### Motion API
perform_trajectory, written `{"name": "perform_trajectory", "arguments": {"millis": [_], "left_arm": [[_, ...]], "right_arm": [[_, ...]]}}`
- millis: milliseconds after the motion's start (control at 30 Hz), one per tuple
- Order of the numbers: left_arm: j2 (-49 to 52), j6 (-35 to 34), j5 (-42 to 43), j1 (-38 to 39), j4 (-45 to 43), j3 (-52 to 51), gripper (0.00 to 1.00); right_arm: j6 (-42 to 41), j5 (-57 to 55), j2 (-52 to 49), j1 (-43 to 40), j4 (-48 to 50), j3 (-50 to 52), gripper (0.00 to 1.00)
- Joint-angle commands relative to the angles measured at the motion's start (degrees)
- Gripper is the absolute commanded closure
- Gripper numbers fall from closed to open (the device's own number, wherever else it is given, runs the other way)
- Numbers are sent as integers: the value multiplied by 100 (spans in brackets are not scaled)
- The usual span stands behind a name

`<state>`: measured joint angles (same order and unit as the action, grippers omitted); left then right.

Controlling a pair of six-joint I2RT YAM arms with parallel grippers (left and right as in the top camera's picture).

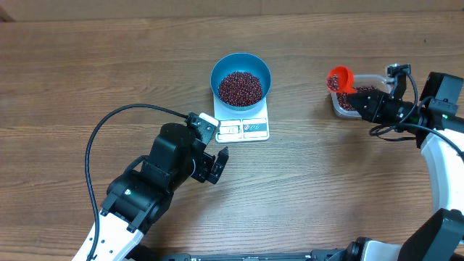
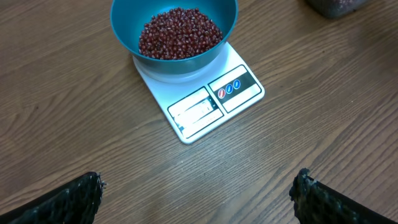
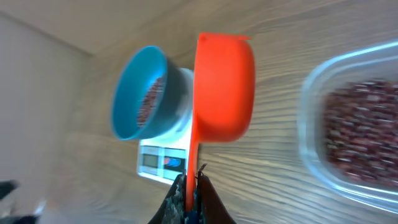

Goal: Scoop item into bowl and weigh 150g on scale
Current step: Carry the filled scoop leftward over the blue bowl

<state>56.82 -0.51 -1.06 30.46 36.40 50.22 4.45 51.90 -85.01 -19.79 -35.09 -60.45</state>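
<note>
The blue bowl [image 1: 259, 65] stands on the white scale [image 1: 250, 129] at mid-table and holds a heap of dark red beans [image 1: 240, 88]. My right gripper [image 1: 358, 98] is shut on the handle of a red scoop [image 1: 339, 77], held above the table beside the clear tub [image 1: 377, 78]; dark beans show in its cup. In the right wrist view the scoop [image 3: 224, 87] stands edge-on above my gripper [image 3: 194, 180], with the bowl [image 3: 134, 81] and scale [image 3: 158, 163] beyond. My left gripper [image 2: 196, 193] is open and empty over bare wood, short of the scale [image 2: 211, 102] and bowl [image 2: 127, 28].
The clear tub [image 3: 354, 130] with more beans sits at the right of the table, under my right arm. A black cable [image 1: 116, 119] loops from the left arm over the wood. Bare wooden tabletop surrounds the scale.
</note>
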Motion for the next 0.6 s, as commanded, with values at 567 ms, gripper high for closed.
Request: {"name": "perform_trajectory", "arguments": {"millis": [567], "left_arm": [[9,-94,66,33,-17,2,1]], "right_arm": [[-319,247,131,1480,1032,-177,96]]}}
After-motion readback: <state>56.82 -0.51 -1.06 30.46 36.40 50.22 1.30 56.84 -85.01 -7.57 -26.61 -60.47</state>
